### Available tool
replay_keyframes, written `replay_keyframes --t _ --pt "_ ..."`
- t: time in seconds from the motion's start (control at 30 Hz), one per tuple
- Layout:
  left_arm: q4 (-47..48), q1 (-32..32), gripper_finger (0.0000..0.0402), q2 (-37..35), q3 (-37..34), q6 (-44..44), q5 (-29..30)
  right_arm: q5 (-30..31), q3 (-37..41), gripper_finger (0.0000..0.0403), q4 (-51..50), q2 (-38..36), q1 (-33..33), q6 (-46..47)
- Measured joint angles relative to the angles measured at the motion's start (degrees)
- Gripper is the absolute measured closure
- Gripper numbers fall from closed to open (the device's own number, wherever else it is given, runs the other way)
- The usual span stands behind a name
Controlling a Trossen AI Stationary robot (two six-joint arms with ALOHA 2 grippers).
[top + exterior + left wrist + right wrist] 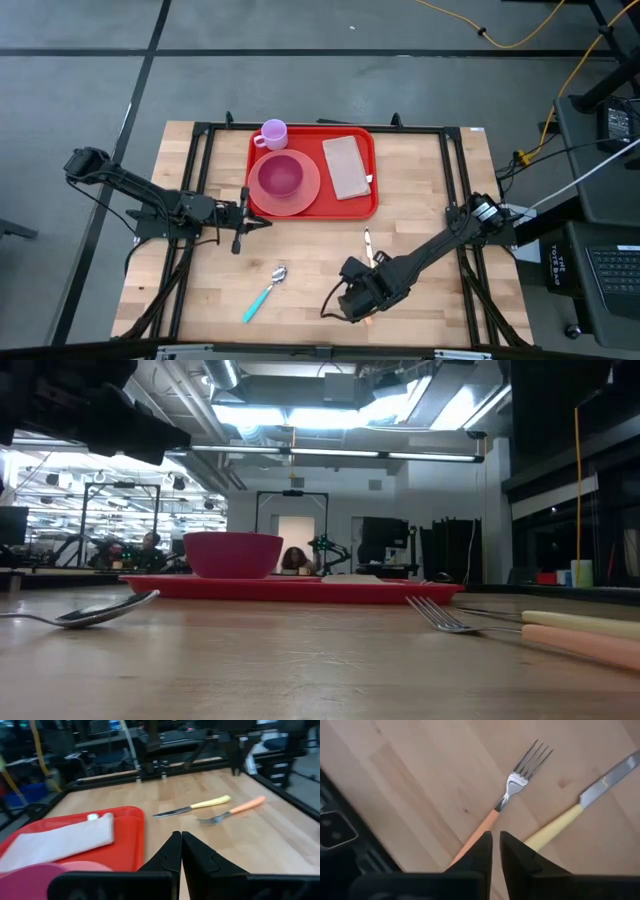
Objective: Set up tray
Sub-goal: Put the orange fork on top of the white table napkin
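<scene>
The red tray (312, 206), at the table's far centre, holds plate, bowl, cup and napkin; spoon, fork (517, 784) and knife remain outside as the right gripper (495, 851), fingers slightly apart, hovers over the fork, left gripper (181, 854) closed.

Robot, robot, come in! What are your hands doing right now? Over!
Left hand shut, beside tray's left edge. Right hand barely parted over fork's orange handle, holding nothing. Tray has plate, bowl, cup, napkin. Nothing blocking.
</scene>
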State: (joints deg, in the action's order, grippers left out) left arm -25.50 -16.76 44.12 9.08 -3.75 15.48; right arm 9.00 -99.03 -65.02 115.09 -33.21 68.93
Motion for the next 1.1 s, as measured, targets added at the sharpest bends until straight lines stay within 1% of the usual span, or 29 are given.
replay_keyframes --t 0.07,0.17,0.23,0.37,0.43,0.53,0.67,0.73,0.93,1.1 --pt "0.0 -0.01 0.0394 0.0 0.01 0.0 2.35 1.51 0.37 0.0355 0.13 0.0 0.0 2.22" --pt "0.0 0.0 0.0394 0.0 0.02 0.0 5.53 1.88 1.35 0.0346 0.76 -0.02 0.09 5.79" --pt "0.0 0.0 0.0394 0.0 0.02 0.0 6.3 2.16 2.51 0.0339 2.1 -0.04 0.11 7.7" --pt "0.02 0.0 0.0394 0.0 0.02 0.0 5.41 2.93 5.79 0.0316 5.55 -0.02 0.07 11.76" --pt "0.02 0.0 0.0393 0.0 0.02 0.0 4.98 2.93 7.72 0.0301 7.66 -0.04 0.07 11.82" --pt "0.02 0.0 0.0395 0.0 0.04 0.0 4.47 2.17 9.43 0.0281 8.0 0.0 0.07 11.82" --pt "0.0 0.0 0.0399 0.0 0.04 -0.01 4.46 2.73 11.54 0.0263 9.19 -0.07 0.07 11.79" --pt "0.02 0.0 0.04 0.0 0.04 -0.02 4.45 3.72 12.68 0.0259 12.06 -0.07 0.07 11.77" --pt "0.02 0.0 0.0396 0.0 0.04 -0.02 4.47 3.93 16.72 0.0258 18.6 -0.07 0.07 11.68" --pt "0.02 0.0 0.0394 0.0 0.04 -0.02 4.45 2.19 19.3 0.0258 21.73 -0.07 0.07 11.66"
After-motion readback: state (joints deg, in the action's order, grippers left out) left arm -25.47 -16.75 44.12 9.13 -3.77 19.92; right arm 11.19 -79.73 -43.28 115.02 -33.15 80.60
